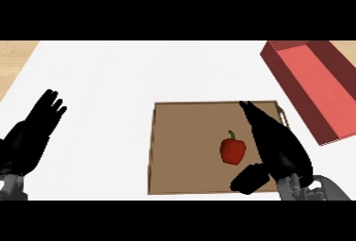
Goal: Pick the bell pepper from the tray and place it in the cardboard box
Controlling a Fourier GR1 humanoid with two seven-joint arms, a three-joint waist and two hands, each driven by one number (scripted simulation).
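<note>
We see a red pepper [233, 150] (green stem up) on the tray [182, 150]; right hand [277, 148] beside it, fingers straight.

no readable text, labels, brands, numbers or signs on anything visible

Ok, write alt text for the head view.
A red bell pepper lies on a brown tray, with the right hand open over the tray beside it. A red box sits at upper right; the left hand rests open at left.
</note>
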